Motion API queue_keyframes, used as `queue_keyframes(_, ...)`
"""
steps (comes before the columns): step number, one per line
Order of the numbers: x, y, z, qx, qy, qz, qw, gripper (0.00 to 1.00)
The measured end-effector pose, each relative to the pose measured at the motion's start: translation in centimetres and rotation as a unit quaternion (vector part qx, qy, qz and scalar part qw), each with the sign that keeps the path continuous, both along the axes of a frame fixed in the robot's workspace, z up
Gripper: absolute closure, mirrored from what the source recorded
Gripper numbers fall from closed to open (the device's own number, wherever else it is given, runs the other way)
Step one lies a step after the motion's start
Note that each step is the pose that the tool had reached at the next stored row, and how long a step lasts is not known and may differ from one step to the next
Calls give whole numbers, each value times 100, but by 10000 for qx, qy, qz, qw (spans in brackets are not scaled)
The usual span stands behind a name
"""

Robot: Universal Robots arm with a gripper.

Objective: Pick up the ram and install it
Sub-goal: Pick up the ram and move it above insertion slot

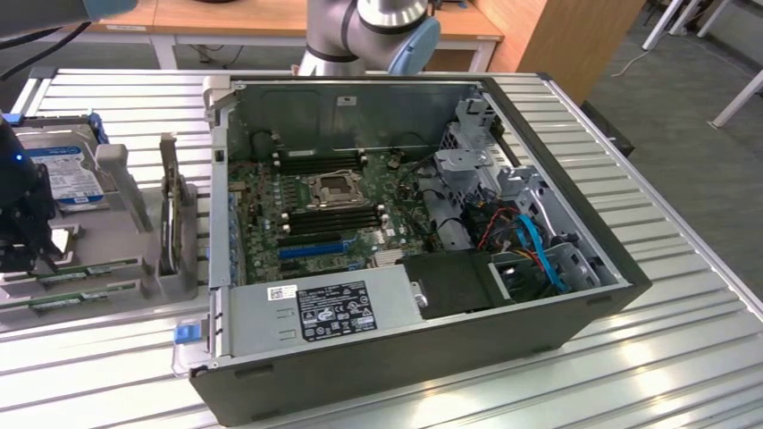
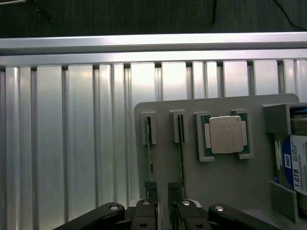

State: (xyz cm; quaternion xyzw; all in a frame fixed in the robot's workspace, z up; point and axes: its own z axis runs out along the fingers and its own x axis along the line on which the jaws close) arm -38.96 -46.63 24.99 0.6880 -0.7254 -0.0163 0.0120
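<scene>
The claw [image 2: 162, 187] hangs open above the gray tray [image 2: 216, 191], gripping nothing. The ram [image 2: 181, 158] stands on edge in a tray slot just under the fingers, with a twin stick [image 2: 149, 143] alongside.

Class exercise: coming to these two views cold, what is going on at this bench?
A robot arm's gripper hovers with its fingers open over a grey tray beside an open computer case. Two ram sticks stand on edge in the tray's slots, next to a processor chip and a hard drive. Nothing is held, and no ram has been picked up yet.
</scene>
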Motion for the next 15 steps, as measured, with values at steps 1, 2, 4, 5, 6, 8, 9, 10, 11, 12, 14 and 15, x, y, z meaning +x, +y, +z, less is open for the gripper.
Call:
queue_keyframes(1, 0, 0, -7, 0, 0, 0, 10000, 76)
queue_keyframes(2, 0, 0, -14, -1, 1, 0, 10000, 76)
queue_keyframes(4, 0, 0, -29, 0, 0, 0, 10000, 76)
queue_keyframes(5, 0, 0, -35, 0, 0, 0, 10000, 76)
queue_keyframes(6, 0, 0, -41, -1, 1, 0, 10000, 76)
queue_keyframes(8, 0, 0, -72, 0, 0, 0, 10000, 76)
queue_keyframes(9, 0, 0, -77, -1, 1, 0, 10000, 76)
queue_keyframes(10, 0, 0, -83, -1, 1, 0, 10000, 76)
queue_keyframes(11, 0, 0, -89, 0, 0, 0, 10000, 76)
queue_keyframes(12, 0, 0, -94, 0, 0, 0, 10000, 76)
queue_keyframes(14, 0, 0, -108, 0, 1, 0, 10000, 76)
queue_keyframes(15, 0, 0, -118, -1, 1, 0, 10000, 76)
